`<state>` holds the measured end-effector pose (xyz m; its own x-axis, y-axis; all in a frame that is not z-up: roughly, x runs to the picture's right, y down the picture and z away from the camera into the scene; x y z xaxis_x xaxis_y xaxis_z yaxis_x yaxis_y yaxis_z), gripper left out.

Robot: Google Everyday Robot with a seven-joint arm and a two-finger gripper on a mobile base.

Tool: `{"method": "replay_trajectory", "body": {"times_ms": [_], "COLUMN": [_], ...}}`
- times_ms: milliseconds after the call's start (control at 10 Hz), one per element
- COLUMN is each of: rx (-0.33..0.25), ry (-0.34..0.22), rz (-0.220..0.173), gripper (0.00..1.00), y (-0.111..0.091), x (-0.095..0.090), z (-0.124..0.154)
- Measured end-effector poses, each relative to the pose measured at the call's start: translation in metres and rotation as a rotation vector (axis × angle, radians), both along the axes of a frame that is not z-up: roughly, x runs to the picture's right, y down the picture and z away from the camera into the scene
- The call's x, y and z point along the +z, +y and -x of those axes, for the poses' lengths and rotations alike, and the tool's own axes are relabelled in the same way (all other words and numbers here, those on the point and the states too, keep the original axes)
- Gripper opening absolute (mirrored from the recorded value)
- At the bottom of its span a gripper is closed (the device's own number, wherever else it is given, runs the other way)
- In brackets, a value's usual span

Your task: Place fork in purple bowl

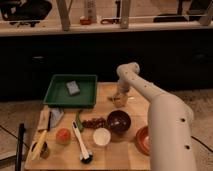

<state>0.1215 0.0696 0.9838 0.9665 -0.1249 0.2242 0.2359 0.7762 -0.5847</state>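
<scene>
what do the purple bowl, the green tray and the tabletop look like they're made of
Purple bowl: glossy, likely glazed ceramic or hard plastic; a sheen shows inside. Green tray: probably plastic, matte, with even colour and a raised rim. Table: pale wood, by its tan tone. The gripper hangs low over the table's far side, beyond the bowl.

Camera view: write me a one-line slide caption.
Gripper low over the wooden table, beyond the purple bowl, green tray beside it.

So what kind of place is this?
Probably a lab or office kitchen setup: a wooden table with a purple bowl, a green tray, a counter behind, and the gripper low over the table's far side.
</scene>
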Motion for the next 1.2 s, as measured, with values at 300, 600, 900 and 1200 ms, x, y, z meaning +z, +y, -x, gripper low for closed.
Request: {"method": "replay_trajectory", "body": {"times_ms": [300,600,900,1200], "rx": [-0.003,0.01,0.013,0.012], "ry": [0.0,-0.013,-0.026,-0.026], "rz": [0.002,0.009,0.022,0.025], "gripper": [0.01,0.0,0.0,0.0], "y": [-0.0023,-0.0008,0.0036,0.0041], "x": [-0.0042,-0.0023,-0.0048,-0.0063], "z": [0.0,0.0018,0.003,0.0026]}}
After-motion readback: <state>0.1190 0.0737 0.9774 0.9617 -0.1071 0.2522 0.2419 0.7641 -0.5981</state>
